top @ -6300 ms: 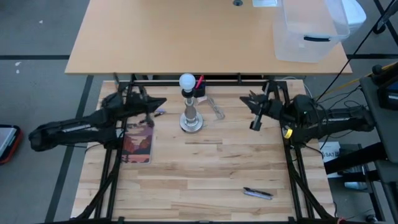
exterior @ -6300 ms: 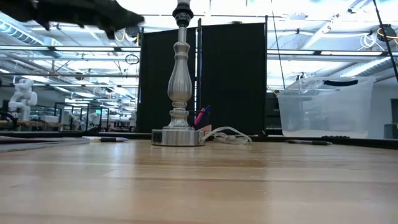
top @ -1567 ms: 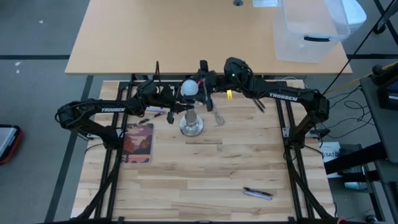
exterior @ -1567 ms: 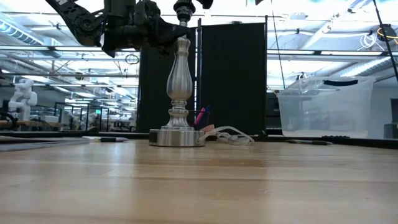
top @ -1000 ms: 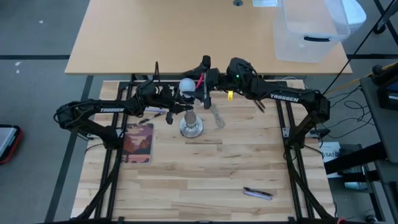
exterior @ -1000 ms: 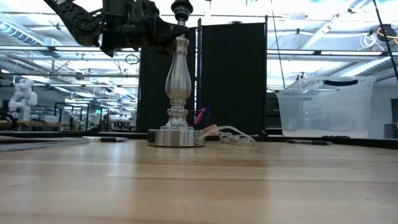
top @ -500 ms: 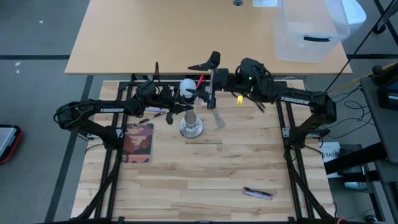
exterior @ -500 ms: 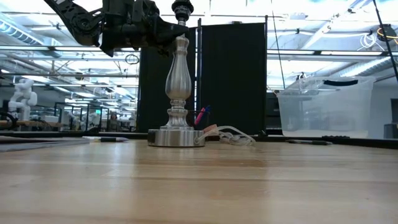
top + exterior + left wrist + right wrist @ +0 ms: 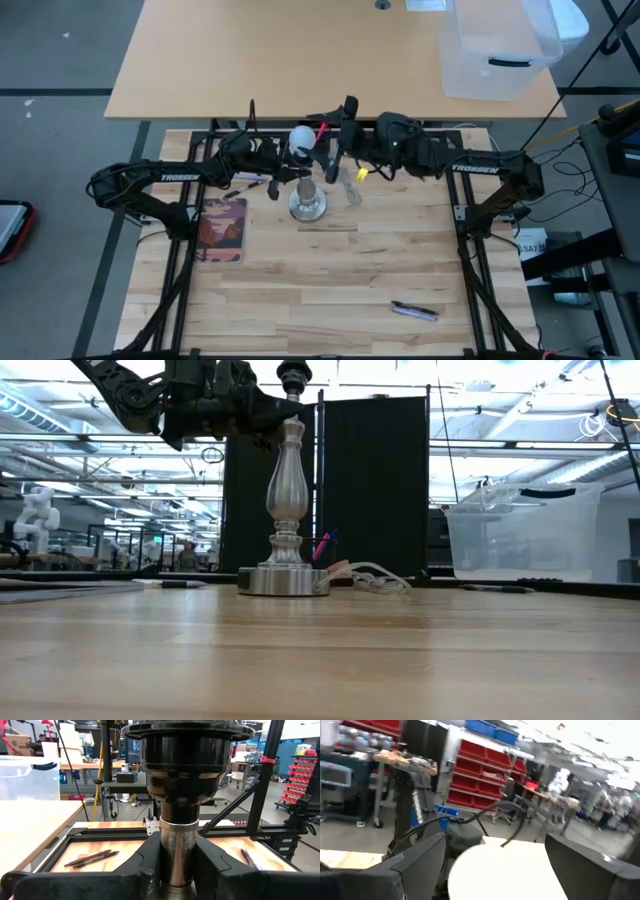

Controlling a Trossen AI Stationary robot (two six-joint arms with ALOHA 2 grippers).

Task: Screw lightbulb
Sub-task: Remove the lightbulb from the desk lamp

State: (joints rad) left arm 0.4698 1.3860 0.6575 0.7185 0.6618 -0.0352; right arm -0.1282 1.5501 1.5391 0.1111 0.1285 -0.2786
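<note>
The silvery socket stand (image 9: 308, 198) rests upright on its round disc foot (image 9: 283, 580) at the table's far middle. The frosted white lightbulb (image 9: 302, 140) sits in the stand's black socket (image 9: 185, 770); the low view cuts the bulb off at the top. My left gripper (image 9: 297, 176) comes level from the left and is shut on the stand's neck. My right gripper (image 9: 330, 145) comes from the right and is open. Its two fingers (image 9: 420, 865) stand on either side of the bulb's globe (image 9: 505, 870); I cannot tell whether they touch it. My left gripper pinches the stand's silvery threaded neck (image 9: 176, 851), right under the black socket, between its two fingers. The fingers (image 9: 145, 870) come level from the table's left and lie across the upright post. The stand keeps its foot on the table.
A red pen (image 9: 322, 130) and a coiled clear cord lie close behind and right of the stand. A book (image 9: 222, 228) lies at the left and a pen (image 9: 414, 311) at the near right. A clear bin (image 9: 495, 50) stands on the far table.
My right gripper has come in from the table's right side to the bulb and opened, and its wrist has rolled, so its fingers now stand around the globe. My left gripper has come in from the left, gone lower and shut on the stand's neck. The stand and the bulb have shifted slightly toward the near side.
</note>
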